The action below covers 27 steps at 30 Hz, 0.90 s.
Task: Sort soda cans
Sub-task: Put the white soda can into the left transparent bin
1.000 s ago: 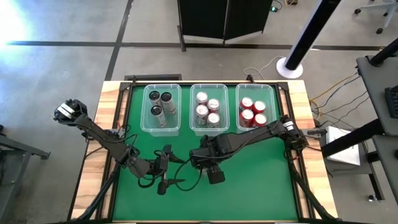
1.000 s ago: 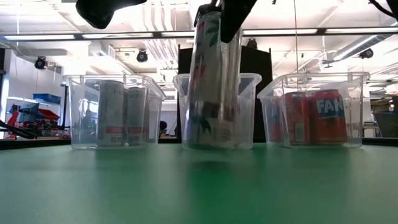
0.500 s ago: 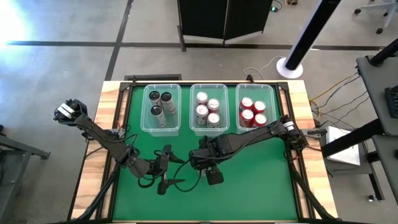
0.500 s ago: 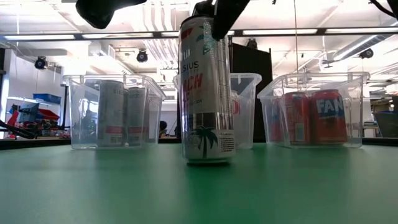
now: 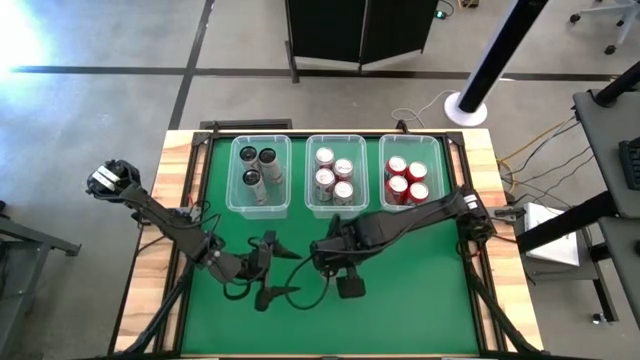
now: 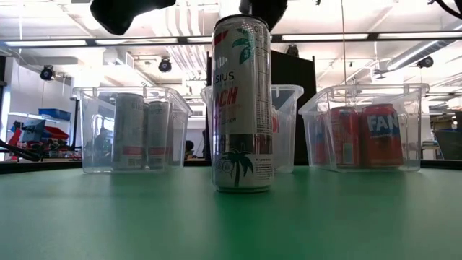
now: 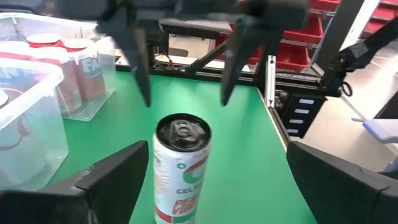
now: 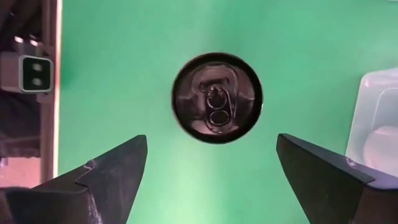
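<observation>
The right hand (image 8: 211,180) hovers above the upright silver-white can (image 6: 242,105) on the green table (image 6: 231,224), fingers apart. The left hand (image 7: 205,180), also spread, faces the can.

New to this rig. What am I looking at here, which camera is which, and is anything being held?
Two dark robot arms work over a green table. One picture looks straight down, one sits at table height, and one camera rides on each wrist.

At the back stand three clear bins: the left bin holds dark-topped cans, the middle bin silver-white cans, the right bin red cans.

One silver-white can stands upright on the table by itself. The right gripper hangs directly above it, open, not touching. The left gripper, also open, faces the same can from the side. Nothing is held.
</observation>
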Each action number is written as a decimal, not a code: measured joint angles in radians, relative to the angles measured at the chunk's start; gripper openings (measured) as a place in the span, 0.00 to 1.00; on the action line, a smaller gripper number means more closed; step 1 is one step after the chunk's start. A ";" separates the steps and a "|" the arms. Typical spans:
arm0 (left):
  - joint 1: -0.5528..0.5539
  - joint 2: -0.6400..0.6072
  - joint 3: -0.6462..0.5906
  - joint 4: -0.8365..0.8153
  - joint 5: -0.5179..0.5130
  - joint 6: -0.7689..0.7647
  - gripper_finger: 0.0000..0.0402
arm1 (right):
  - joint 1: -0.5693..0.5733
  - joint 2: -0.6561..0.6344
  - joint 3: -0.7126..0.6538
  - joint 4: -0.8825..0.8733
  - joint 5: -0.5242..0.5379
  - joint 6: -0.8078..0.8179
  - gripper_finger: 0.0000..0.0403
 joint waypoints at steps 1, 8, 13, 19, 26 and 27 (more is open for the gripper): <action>0.003 0.000 0.000 0.000 0.000 0.000 0.92 | 0.003 -0.001 0.014 -0.009 0.001 0.006 0.87; 0.009 0.051 0.000 0.113 0.013 0.058 0.97 | 0.043 -0.012 0.121 -0.176 0.023 0.102 0.83; 0.016 0.129 0.011 0.216 0.031 0.072 0.96 | 0.111 -0.055 0.110 -0.240 0.135 0.208 0.78; 0.037 0.193 0.170 0.017 0.031 0.046 0.93 | 0.209 -0.114 0.090 -0.243 0.205 0.290 0.72; 0.046 0.272 0.411 -0.343 0.028 0.003 0.92 | 0.316 -0.143 0.076 -0.245 0.316 0.382 0.67; 0.047 0.279 0.437 -0.395 0.026 -0.014 0.92 | 0.333 -0.143 0.073 -0.245 0.320 0.393 0.67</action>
